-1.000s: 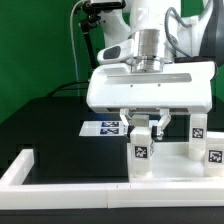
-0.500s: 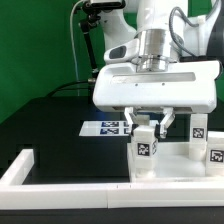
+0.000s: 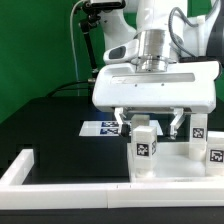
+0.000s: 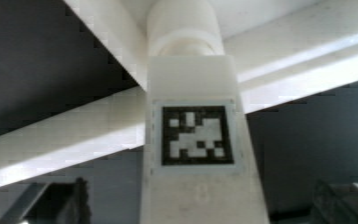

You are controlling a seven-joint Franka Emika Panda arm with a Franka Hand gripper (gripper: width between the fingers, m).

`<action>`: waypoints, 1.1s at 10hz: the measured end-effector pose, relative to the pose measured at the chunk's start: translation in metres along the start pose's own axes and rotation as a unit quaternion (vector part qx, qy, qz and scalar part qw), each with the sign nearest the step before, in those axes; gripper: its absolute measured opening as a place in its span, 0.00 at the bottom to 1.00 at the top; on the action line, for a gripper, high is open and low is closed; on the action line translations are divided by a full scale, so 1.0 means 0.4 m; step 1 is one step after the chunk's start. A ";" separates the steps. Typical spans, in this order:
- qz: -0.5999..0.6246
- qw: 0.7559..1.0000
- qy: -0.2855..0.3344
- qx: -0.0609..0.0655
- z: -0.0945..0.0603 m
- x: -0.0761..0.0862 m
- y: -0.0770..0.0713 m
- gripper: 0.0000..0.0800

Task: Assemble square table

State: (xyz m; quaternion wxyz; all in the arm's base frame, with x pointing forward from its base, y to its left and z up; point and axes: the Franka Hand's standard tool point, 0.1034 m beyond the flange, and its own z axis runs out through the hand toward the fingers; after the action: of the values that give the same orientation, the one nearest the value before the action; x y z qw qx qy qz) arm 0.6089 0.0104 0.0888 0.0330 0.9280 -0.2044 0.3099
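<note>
- Rail (image 3: 70, 172) comes first, long and white, lying across the front of the black table (image 3: 45, 125) nearest to where I stand.
- Just behind the rail stands the leg (image 3: 146, 146), a short white post with a black-and-white tag on its side. It is upright, so its long way runs up and down.
- The gripper (image 3: 148, 121) sits right over the top of the leg. Its two fingers (image 3: 121, 121) point down, one on each side of the leg's top end.
- The fingers are spread apart. I see a gap between each finger and the leg, so nothing is held.
- In the wrist view the leg (image 4: 194, 120) fills the middle and runs straight away from the camera, so it lines up well with the gripper.
- I think the next move needs the gripper to lift and turn, then squeeze.
- More white legs (image 3: 197, 130) stand beside it, toward the exterior view's right.
- Farther back, toward the exterior view's left, the marker board (image 3: 101, 127) lies flat on the table.
- The square top is not something I can pick out here.
</note>
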 end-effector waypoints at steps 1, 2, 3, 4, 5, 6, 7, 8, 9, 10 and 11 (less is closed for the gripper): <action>0.000 1.000 0.000 0.000 0.000 0.000 0.000 0.81; 0.000 1.000 0.000 0.000 0.000 0.000 0.000 0.81; 0.000 1.000 0.000 0.000 0.000 0.000 0.000 0.81; 0.000 1.000 0.000 0.000 0.000 0.000 0.000 0.81; 0.000 1.000 -0.003 0.000 0.001 -0.001 0.000 0.81; 0.006 0.999 -0.039 0.009 -0.003 0.001 0.000 0.81; 0.021 0.995 -0.097 0.030 -0.026 0.012 -0.011 0.81; 0.026 0.990 -0.129 0.044 -0.042 0.026 -0.025 0.81; 0.021 0.987 -0.151 0.049 -0.035 0.029 -0.031 0.81; 0.024 0.978 -0.198 0.055 -0.028 0.022 -0.029 0.81; 0.023 0.973 -0.224 0.056 -0.020 0.020 -0.026 0.81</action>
State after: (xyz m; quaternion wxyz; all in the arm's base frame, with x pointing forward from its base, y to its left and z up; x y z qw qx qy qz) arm 0.6142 0.0185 0.1005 -0.0733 0.9691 -0.2104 0.1057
